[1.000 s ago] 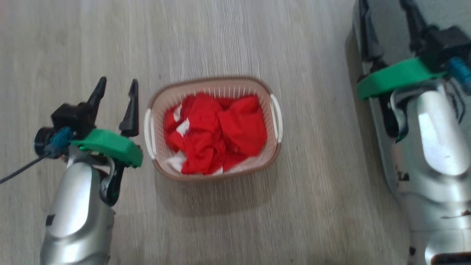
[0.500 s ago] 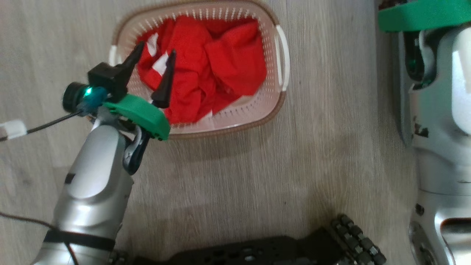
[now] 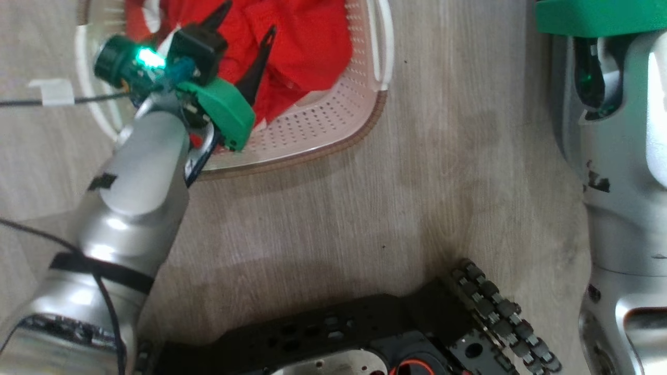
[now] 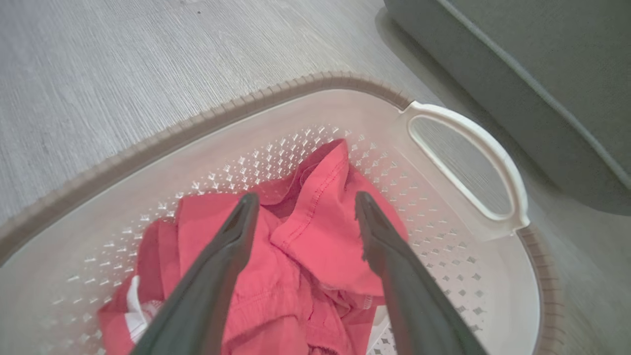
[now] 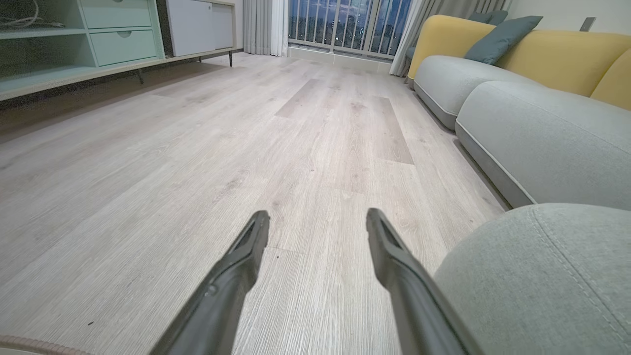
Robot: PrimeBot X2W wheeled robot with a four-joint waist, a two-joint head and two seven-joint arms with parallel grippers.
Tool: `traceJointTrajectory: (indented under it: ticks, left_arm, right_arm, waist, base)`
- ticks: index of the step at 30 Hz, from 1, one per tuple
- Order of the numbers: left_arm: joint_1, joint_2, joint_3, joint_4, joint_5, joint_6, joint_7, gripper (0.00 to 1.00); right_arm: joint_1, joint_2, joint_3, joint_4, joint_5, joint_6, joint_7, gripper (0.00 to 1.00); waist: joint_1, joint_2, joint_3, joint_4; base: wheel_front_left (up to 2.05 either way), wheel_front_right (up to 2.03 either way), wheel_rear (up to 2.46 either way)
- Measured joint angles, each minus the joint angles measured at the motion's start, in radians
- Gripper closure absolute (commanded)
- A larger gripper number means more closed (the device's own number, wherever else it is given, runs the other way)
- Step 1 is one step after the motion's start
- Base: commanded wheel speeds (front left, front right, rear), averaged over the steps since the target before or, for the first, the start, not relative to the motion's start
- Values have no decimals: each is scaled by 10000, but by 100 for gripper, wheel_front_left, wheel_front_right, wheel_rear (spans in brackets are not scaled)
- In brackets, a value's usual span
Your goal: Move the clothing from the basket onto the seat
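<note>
The cream perforated basket [image 3: 323,117] with a brown rim stands on the wood floor at the top of the head view, red clothing [image 3: 312,31] crumpled inside. My left gripper [image 3: 247,23] hangs open over the clothing, fingers spread and pointing into the basket. In the left wrist view the open left gripper [image 4: 305,197] sits just above a red fold of the clothing [image 4: 320,231], nothing pinched, inside the basket [image 4: 197,125]. The grey seat [image 4: 542,74] lies beyond the basket's handle. My right gripper [image 5: 318,215] is open above bare floor, with the seat [image 5: 542,276] at its right.
My black wheeled base [image 3: 338,333] fills the bottom of the head view. A cable [image 3: 52,99] trails left of the basket. My right arm [image 3: 620,156] stands along the right edge. A grey and yellow sofa [image 5: 532,133] and a cabinet [image 5: 74,44] line the room.
My left gripper has gone from beside the basket's left handle to over the clothing inside it, still open. The head camera has tilted down, so the basket sits higher in view.
</note>
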Motion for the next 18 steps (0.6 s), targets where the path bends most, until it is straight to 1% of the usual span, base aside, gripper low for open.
traceJointTrajectory:
  ticks: [6,11,14,18]
  left_arm:
    - [-683,73,-901,631,17,0,-71,0]
    - [-921,100,-1601,1198,58,0,-71,0]
    - [-1032,119,-1691,1480,59,0,-71,0]
    - [-1262,221,-1743,2263,360,50,-71,0]
  right_arm:
    - [1,-2,73,-142,278,0,0,0]
    - [16,0,111,-255,466,0,0,0]
    - [48,0,119,-322,466,0,0,0]
    - [379,8,105,-579,633,0,-2,0]
  waist:
    - [-1,0,404,-409]
    - [-2,0,479,-664]
    - [-2,0,498,-743]
    - [-2,1,522,-927]
  base:
    - [0,0,0]
    - [0,0,0]
    - [0,0,0]
    - [0,0,0]
